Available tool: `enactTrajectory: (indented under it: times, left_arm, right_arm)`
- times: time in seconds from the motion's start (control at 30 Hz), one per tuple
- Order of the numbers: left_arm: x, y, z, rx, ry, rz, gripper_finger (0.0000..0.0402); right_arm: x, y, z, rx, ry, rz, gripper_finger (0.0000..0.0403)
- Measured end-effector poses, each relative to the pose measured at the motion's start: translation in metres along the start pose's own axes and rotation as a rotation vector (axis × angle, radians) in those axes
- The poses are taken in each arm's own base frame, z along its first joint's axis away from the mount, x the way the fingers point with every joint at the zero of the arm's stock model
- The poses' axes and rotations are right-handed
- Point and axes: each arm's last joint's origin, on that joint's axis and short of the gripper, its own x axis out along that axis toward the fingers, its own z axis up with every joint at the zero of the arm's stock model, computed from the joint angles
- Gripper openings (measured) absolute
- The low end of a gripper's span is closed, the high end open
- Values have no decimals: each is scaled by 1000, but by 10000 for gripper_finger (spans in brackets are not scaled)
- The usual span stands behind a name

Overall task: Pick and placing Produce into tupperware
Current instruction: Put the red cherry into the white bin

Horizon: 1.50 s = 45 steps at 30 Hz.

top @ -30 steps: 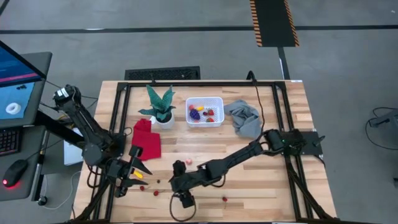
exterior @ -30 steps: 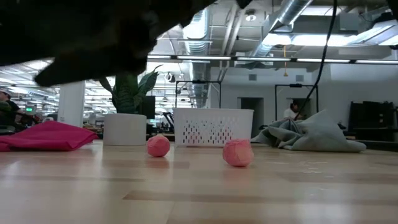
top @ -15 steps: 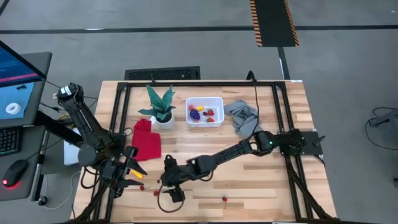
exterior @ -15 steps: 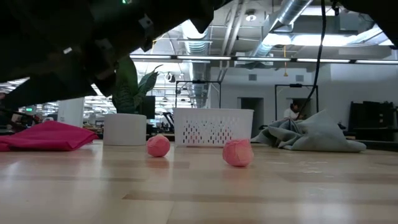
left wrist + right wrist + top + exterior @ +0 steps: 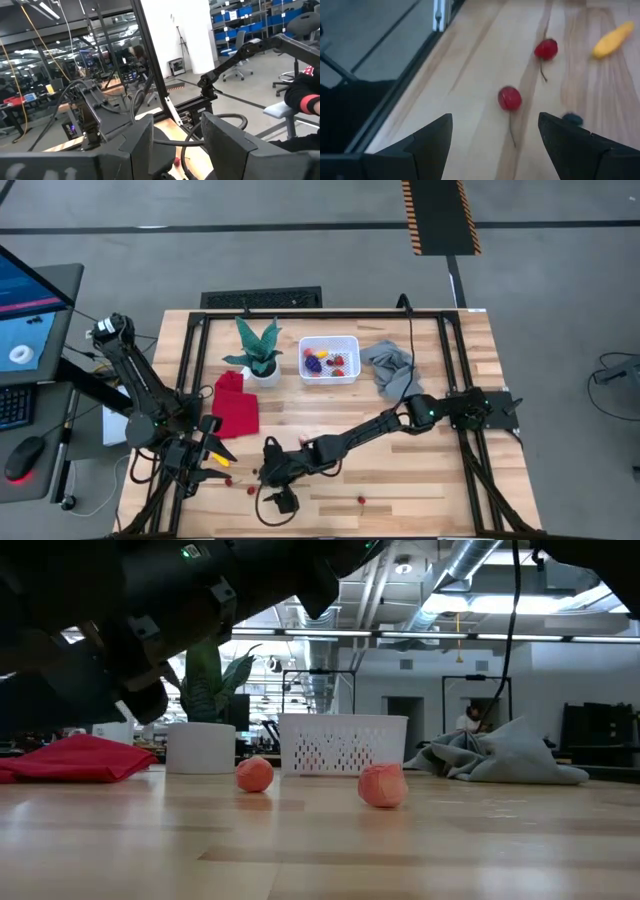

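Cherries [image 5: 510, 98]: dark red, thin stems | right jaws apart above | left jaws: cannot tell

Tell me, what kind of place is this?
Probably a robotics lab in an open industrial hall: a wooden table in a metal frame, exposed ceiling ducts, and blue storage shelves with office chairs beyond.

The tabletop [image 5: 420, 470] is showing pale planked wood, smooth with a low sheen and visible grain. Just ahead of the right claw [image 5: 492, 145], whose matt dark plastic fingers are standing wide apart, two cherries [image 5: 509, 98] are gleaming like glossy plastic, and a yellow piece [image 5: 612, 40] beyond them is looking smooth and matt. Well beyond that claw, the tupperware [image 5: 343, 744] is showing white perforated plastic, the red cloth [image 5: 236, 406] is lying soft and matt, and a grey cloth [image 5: 500, 762] is sitting rumpled.
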Motion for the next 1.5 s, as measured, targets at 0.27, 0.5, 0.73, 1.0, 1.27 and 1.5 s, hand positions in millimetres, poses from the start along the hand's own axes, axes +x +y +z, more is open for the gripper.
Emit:
enactTrajectory:
  times: [0.27, 0.5, 0.73, 1.0, 1.27, 1.5]
  left_arm:
    - [0, 0, 0, 2, 1, -7, 160]
    - [0, 0, 0, 0, 3, -7, 160]
    - [0, 0, -1, -9, 5, -8, 160]
    - [0, -1, -1, -18, 10, -12, 160]
    - [0, -2, -3, -38, 31, -18, 160]
    - [-1, 0, -13, -92, 136, 115, 160]
  right_arm:
    - [-1, -13, 1, 36, -18, -25, 317]
    - [8, -13, -9, 44, -12, -23, 317]
    - [14, -12, -17, 43, 11, -19, 317]
    - [-23, -1, 11, -28, 99, -43, 317]
    - [-83, 14, 52, -100, 138, -56, 317]
    - [-162, 32, 78, -112, 264, -167, 317]
